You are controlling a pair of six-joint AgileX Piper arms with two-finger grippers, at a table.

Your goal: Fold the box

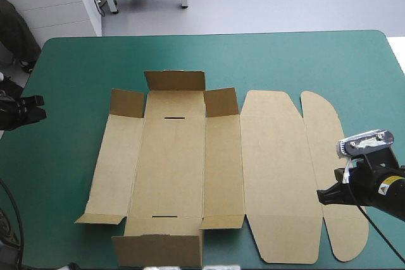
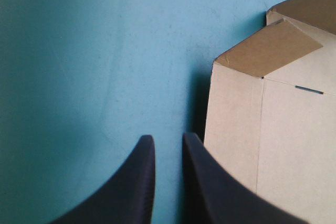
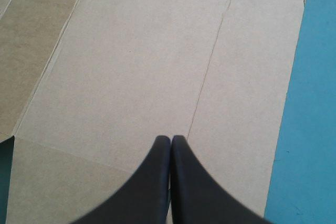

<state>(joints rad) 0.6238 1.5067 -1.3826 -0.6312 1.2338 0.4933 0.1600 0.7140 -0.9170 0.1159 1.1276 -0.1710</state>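
I see the box lying flat in the middle of the table. My left gripper is over bare table, fingers slightly apart, the box's edge just beside them. My right gripper, fingers pressed together, is above the box's lid, a crease running ahead of the tips.

Bright, even overhead light. The teal-green table cover is uniformly lit in the high view. Raised flaps of the flat brown cardboard box cast thin soft shadows. Left wrist view: dark shadow band along the box edge, and the cover dims away from it.
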